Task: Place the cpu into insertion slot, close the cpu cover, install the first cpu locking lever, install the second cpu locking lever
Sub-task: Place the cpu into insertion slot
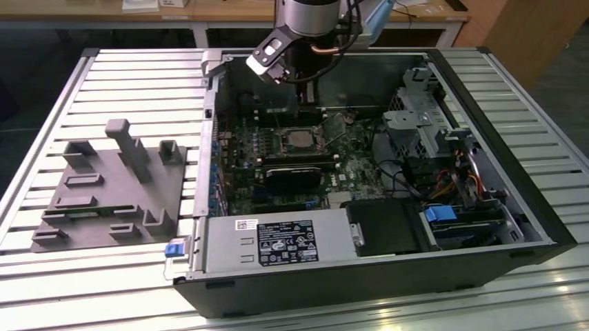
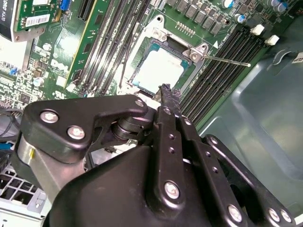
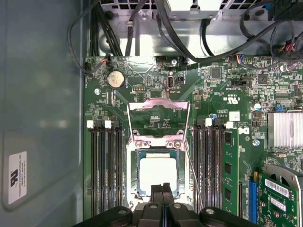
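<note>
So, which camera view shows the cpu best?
The first wrist view: the cpu lies square-on in the insertion slot. The second wrist view shows the cpu slanted; the exterior view shows the cpu from afar.

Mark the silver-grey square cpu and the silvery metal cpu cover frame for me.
silver-grey square cpu [image 3: 158,172], first wrist view, centre of its metal top.
silvery metal cpu cover frame [image 3: 158,104], first wrist view, on a bar of the frame.
</note>
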`<control>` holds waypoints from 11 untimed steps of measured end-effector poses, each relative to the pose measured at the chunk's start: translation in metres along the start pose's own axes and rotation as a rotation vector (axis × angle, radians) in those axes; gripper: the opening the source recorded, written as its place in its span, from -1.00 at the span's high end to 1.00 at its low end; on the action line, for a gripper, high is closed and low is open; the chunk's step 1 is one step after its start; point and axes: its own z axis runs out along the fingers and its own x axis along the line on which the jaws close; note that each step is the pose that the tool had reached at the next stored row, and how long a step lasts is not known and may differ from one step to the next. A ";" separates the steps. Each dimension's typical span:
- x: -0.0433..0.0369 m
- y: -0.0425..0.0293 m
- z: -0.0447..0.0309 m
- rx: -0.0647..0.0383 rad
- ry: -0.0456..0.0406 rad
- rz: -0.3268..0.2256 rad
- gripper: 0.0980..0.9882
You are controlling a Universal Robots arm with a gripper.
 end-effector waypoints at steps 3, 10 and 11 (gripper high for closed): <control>0.0001 0.0023 0.0001 0.000 0.0001 0.000 0.99; 0.0001 0.0046 0.0001 0.000 0.0000 0.000 0.99; 0.0001 0.0047 0.0001 0.000 0.0001 0.000 0.99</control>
